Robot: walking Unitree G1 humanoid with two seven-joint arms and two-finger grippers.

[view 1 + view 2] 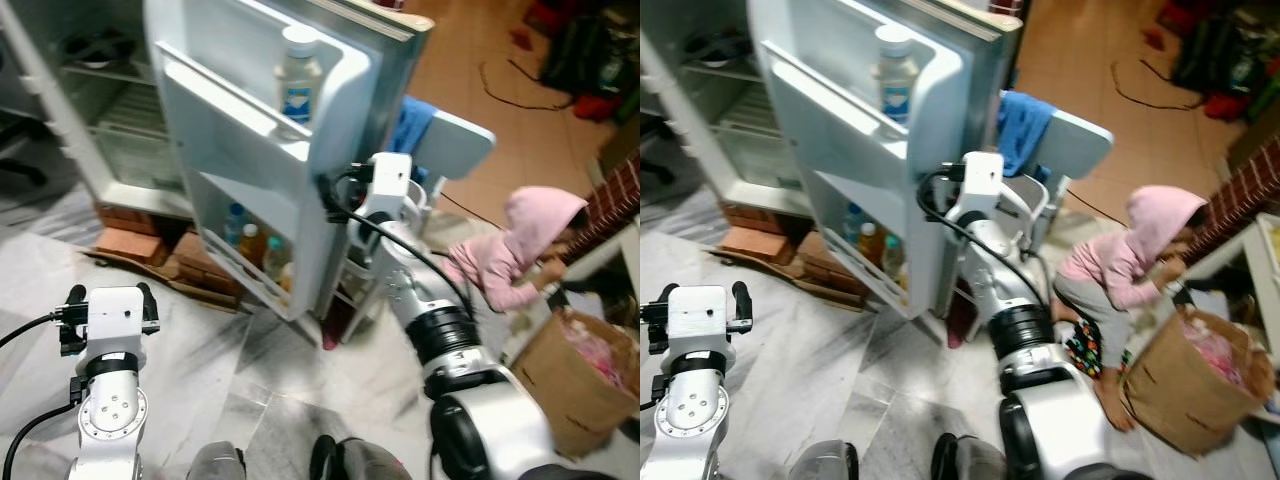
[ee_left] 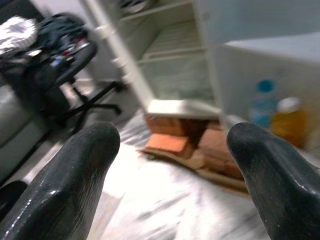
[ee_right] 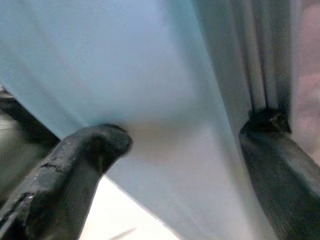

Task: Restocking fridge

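The fridge door (image 1: 262, 150) stands open, its edge between the spread fingers of the right gripper (image 3: 180, 145), one of whose tips shows in front of that edge in the left head view. Blurred bottles (image 1: 255, 245) sit in the door's lowest shelf. The left gripper (image 2: 175, 165), spread, hangs empty before the door.

No text, brand or number can be read anywhere. The white jar with a white lid (image 1: 298, 80), standing on the upper shelf of the open white fridge door (image 1: 240, 190), carries a blue label, but its print is too small and blurred to make out.
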